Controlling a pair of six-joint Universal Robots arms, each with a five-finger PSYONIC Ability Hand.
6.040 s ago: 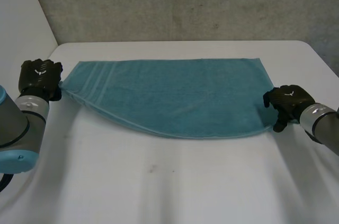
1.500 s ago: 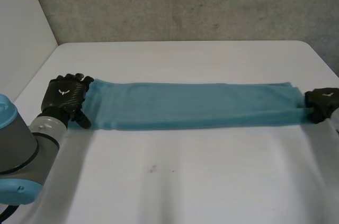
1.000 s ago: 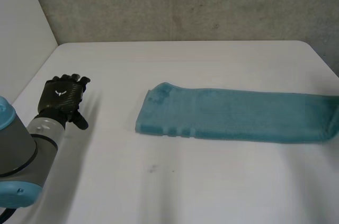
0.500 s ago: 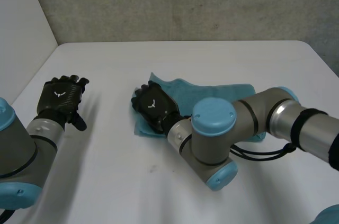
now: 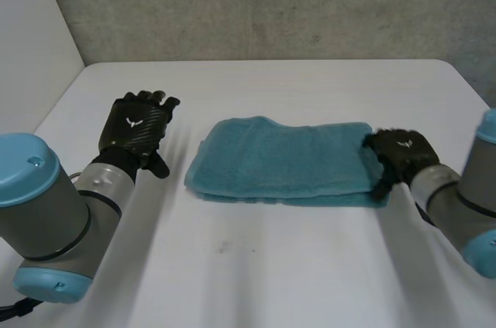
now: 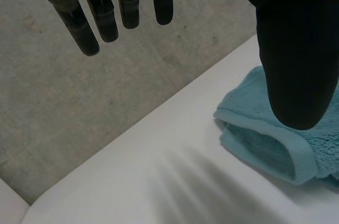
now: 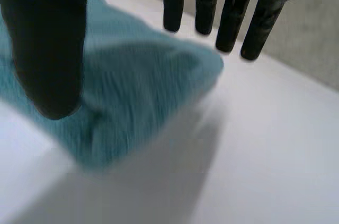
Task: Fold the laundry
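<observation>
A teal towel [image 5: 279,161] lies folded into a short, layered rectangle in the middle of the white table [image 5: 256,266]. My left hand [image 5: 138,130] hovers to its left, apart from it, fingers straight and spread; in the left wrist view its thumb [image 6: 294,49] hangs over the towel's folded end [image 6: 265,134]. My right hand [image 5: 399,153] sits at the towel's right end. In the right wrist view its fingers [image 7: 228,12] are straight and apart from the thumb [image 7: 47,38], with the towel's end [image 7: 137,86] lying below the palm, not pinched.
A grey concrete wall [image 5: 263,2] rises behind the table's far edge. A pale wall [image 5: 31,41] stands at the left. Bare white tabletop lies in front of the towel and on both sides of it.
The right arm has swung back from the towel's left end to its right end, and its hand has opened. The towel now lies folded short. My left hand has moved nearer the towel.
</observation>
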